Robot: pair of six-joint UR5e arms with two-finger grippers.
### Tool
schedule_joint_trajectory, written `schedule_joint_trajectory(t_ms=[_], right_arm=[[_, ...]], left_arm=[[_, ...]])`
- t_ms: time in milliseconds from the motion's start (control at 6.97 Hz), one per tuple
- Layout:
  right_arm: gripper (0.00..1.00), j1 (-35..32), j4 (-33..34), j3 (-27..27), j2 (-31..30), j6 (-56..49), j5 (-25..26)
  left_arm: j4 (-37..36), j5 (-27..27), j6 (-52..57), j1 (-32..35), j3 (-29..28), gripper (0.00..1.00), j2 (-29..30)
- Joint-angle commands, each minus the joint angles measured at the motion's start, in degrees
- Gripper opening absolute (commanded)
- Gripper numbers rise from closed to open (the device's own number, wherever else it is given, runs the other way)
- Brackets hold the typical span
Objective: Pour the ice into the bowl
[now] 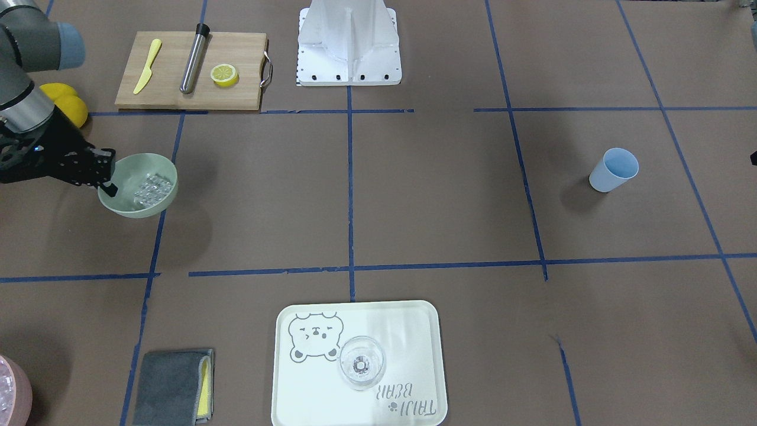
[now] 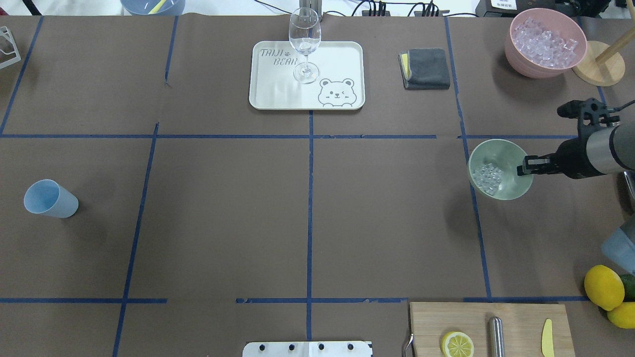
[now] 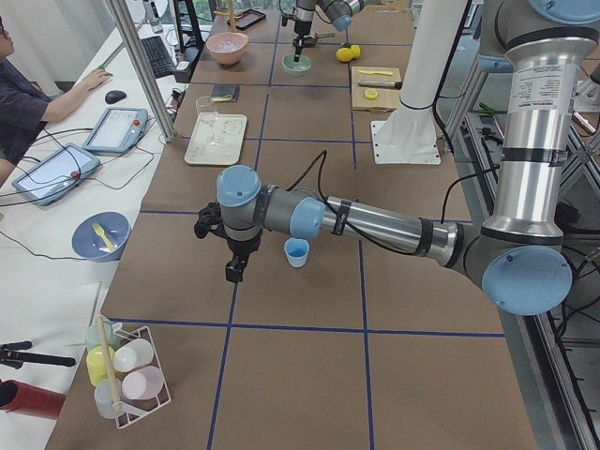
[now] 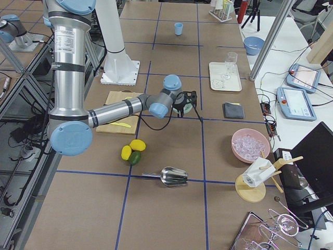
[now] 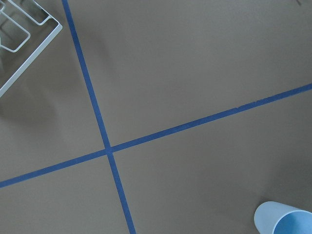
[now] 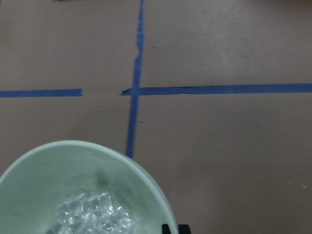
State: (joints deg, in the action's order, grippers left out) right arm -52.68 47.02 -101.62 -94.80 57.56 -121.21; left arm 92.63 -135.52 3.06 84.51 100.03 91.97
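The pale sage-green bowl [image 1: 127, 168] hangs tilted above the table at the robot's right side, its shadow on the paper beneath. It also shows in the overhead view [image 2: 511, 153] and the right wrist view [image 6: 44, 170]. A small heap of clear ice [image 1: 152, 189] lies against its lower wall [image 2: 487, 177] [image 6: 92, 217]. My right gripper [image 1: 108, 186] [image 2: 525, 166] is shut on the bowl's rim. My left gripper [image 3: 236, 272] shows only in the exterior left view, above the table beside the light blue cup [image 3: 296, 252]; I cannot tell whether it is open or shut.
A pink bowl [image 2: 516, 49] full of ice stands far right. A tray [image 2: 342, 54] holds a wine glass [image 2: 304, 44]. A grey cloth [image 2: 426, 68], a cutting board [image 2: 516, 317] with a lemon half, and whole lemons [image 2: 603, 286] lie around. A metal scoop [image 4: 174, 176] lies near the lemons.
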Motion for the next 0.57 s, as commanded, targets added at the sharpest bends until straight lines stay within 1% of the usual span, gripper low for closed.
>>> schedule_joint_trajectory(t_ms=[0, 144, 431], right_arm=[[0.0, -6.35, -4.75, 7.65, -1.7, -1.47, -6.38], [0.0, -7.77, -5.01, 8.62, -3.71, -4.79, -7.28], [0.0, -7.61, -4.4, 10.55, -3.99, -5.79, -7.2]], left_arm=[[0.27, -0.27, 0.02, 0.04, -0.1, 1.0, -0.22], [0.36, -0.27, 0.02, 0.04, -0.1, 1.0, -0.3], [0.36, -0.27, 0.11, 0.04, -0.1, 1.0, -0.3]])
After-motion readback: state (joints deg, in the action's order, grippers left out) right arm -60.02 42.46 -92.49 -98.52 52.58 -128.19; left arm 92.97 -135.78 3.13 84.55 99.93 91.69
